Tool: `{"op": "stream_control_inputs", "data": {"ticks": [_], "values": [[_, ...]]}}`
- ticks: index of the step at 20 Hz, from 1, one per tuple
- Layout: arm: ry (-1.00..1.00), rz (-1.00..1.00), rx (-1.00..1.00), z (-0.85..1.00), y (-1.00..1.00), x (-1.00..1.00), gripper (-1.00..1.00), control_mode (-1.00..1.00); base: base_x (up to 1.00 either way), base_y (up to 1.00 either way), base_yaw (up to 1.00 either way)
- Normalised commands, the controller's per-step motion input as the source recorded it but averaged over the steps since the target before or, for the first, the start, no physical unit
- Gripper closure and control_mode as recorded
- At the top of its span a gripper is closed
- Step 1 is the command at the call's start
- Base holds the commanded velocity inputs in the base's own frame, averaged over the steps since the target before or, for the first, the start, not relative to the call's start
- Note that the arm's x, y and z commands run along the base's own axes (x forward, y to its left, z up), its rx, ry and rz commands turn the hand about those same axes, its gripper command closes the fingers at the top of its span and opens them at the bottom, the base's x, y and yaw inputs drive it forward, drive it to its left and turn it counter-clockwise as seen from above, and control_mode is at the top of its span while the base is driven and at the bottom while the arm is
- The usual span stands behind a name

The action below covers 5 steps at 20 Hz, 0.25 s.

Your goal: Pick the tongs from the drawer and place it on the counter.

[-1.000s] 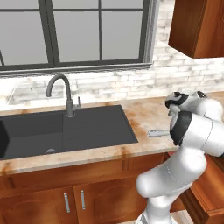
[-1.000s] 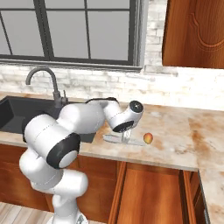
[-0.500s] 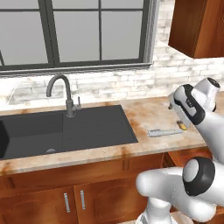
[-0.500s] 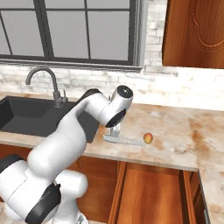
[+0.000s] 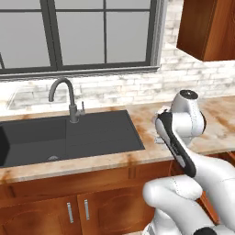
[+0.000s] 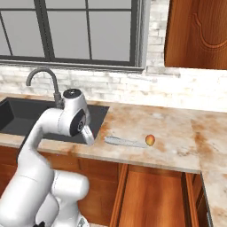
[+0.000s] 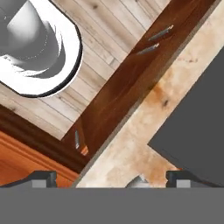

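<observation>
Lying flat on the tabletop (image 6: 177, 133), the tongs (image 6: 120, 141) rested close to its near edge, stretched left to right, with the small yellow-orange fruit (image 6: 150, 140) just beside their right end. Below that edge, nearest the cameras, the drawer (image 6: 153, 199) stood pulled open, reddish-brown inside, with the tongs not in it.

The claw (image 7: 111, 178) hung above the near edge of the tabletop, just left of the tongs and apart from them. In the hand view its two dark fingertips (image 7: 41, 178) stood wide apart at the bottom, with nothing between them; it gripped and touched nothing. A pale grey shape showed at the bottom of that view between the tips, too cropped to say what it was. Beneath the claw that view looked down on the tabletop's front edge, the wooden cabinet front with its silver handles, and the plank floor.

In the right base view the arm's wrist sat over the right corner of the dark sink basin (image 6: 26, 117), left of the tongs. Farther back stood the faucet (image 5: 64, 94), then the brick wall and the window (image 5: 78, 34).
</observation>
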Motion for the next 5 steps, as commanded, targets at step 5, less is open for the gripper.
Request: {"op": "stream_control_inputs", "data": {"ticks": [5], "values": [[0.0, 0.34, -0.29, -0.92, 1.0, -0.97, -1.0, -1.0, 0.0, 0.0, 0.0]]}}
